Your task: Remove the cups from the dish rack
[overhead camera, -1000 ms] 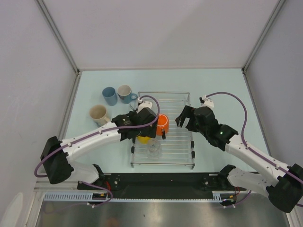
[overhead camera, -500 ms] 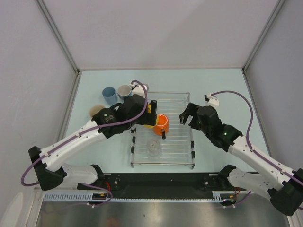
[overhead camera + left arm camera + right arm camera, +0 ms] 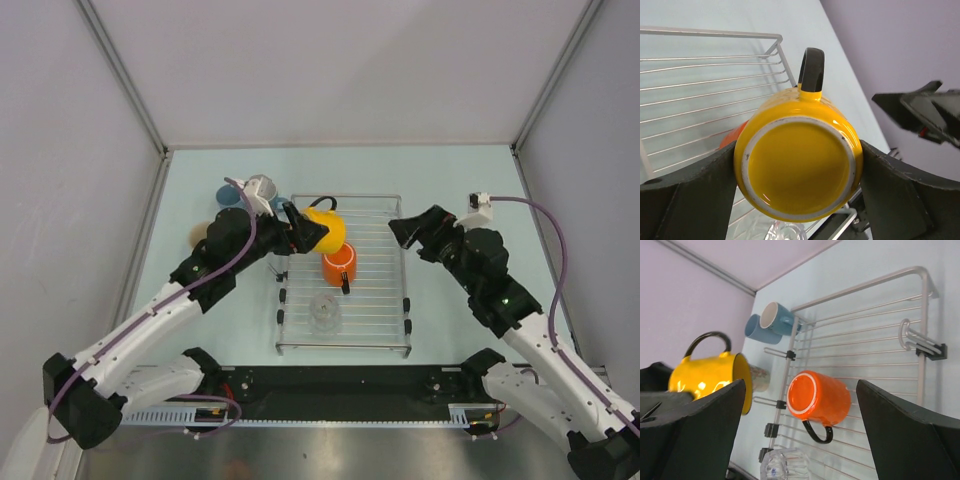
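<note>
Over the far-left part of the silver wire dish rack (image 3: 375,300): yellow ceramic cup with a black handle (image 3: 328,228), held off the bars, tipped on its side, base toward the left wrist camera.
Left gripper (image 3: 308,233): fingers (image 3: 695,200) pinching the yellow cup's body from both sides.
Right gripper (image 3: 412,226): fingers spread wide, holding nothing, at the rack's far-right edge.
Rack: flat on the pale blue-green table (image 3: 450,180).
Orange mug with a black handle (image 3: 340,265): on the bars, mid-rack, just beside the yellow cup.
Small clear glass (image 3: 324,312): on the bars, nearer the arm bases than the orange mug.
Two light blue cups (image 3: 756,331): on the table, side by side, just beyond the rack's far-left corner.
Beige cup (image 3: 195,236): on the table left of the rack, partly hidden by the left arm.
</note>
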Tool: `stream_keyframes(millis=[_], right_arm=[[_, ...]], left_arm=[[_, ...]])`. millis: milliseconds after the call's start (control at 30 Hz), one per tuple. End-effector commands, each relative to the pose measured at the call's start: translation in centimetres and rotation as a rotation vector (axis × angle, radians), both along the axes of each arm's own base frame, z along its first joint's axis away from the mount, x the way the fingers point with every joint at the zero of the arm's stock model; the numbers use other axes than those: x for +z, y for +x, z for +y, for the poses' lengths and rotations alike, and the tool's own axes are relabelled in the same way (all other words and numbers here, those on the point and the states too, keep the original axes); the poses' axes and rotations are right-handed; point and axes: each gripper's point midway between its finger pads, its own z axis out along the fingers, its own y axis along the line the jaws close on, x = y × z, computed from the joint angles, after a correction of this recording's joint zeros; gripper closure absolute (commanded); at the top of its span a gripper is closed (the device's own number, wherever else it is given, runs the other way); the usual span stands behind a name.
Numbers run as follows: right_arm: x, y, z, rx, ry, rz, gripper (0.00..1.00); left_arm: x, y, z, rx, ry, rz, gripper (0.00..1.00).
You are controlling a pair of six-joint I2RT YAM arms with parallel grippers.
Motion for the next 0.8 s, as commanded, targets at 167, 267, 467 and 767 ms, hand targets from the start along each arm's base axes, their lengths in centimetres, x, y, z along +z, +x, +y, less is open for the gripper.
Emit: stream_keyframes(millis=[167,267,467,767], right_arm=[[4.1,-3.4,4.2,0.331,0.262,-0.162,0.06],[4.7,-4.2,4.8,0.389,0.307,-0.189,0.06],[7.2,-5.6,5.1,0.485,0.391,-0.284,0.07],[7.5,-5.8,6.3,0.564,0.501,-0.273,0.08]], left_arm=[[6.2,-0.4,-2.6,-0.248,-0.476,-0.126,1.0],[6.5,-0.9,-3.1,-0.301,-0.517,-0.13,1.0],[6.5,-1.6,-3.4,-0.359,-0.578,-0.125,0.99],[5.9,-2.3,-3.6,-0.403,-0.643,-0.089,1.0]])
